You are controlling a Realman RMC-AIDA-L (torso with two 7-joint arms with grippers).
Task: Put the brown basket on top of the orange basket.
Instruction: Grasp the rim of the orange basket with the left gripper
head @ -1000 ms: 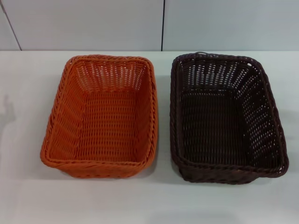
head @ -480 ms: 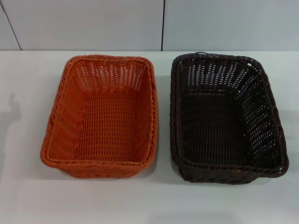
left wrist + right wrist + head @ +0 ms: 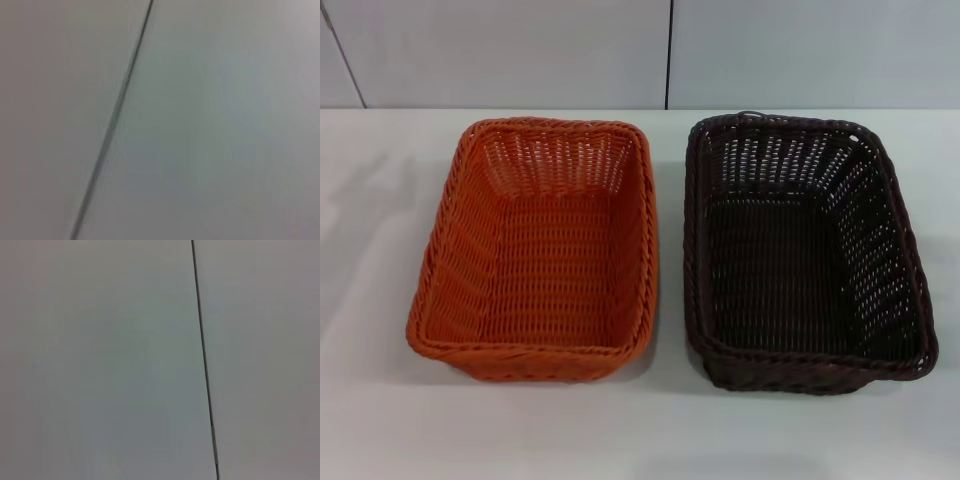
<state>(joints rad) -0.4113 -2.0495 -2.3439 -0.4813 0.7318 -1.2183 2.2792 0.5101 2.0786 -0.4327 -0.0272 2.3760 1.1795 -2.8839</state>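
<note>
1. Neither claw in view, so no telling open or closed.
2. Brown basket (image 3: 807, 255) at 3 o'clock on white counter (image 3: 670, 430), just beside orange basket (image 3: 542, 250), not yet stacked.
3. Probably light, stiff (open weave); best pinched at braided rim.

Plain grey panel (image 3: 225, 125) w/ thin dark seam (image 3: 115, 115) running diagonally.
</note>
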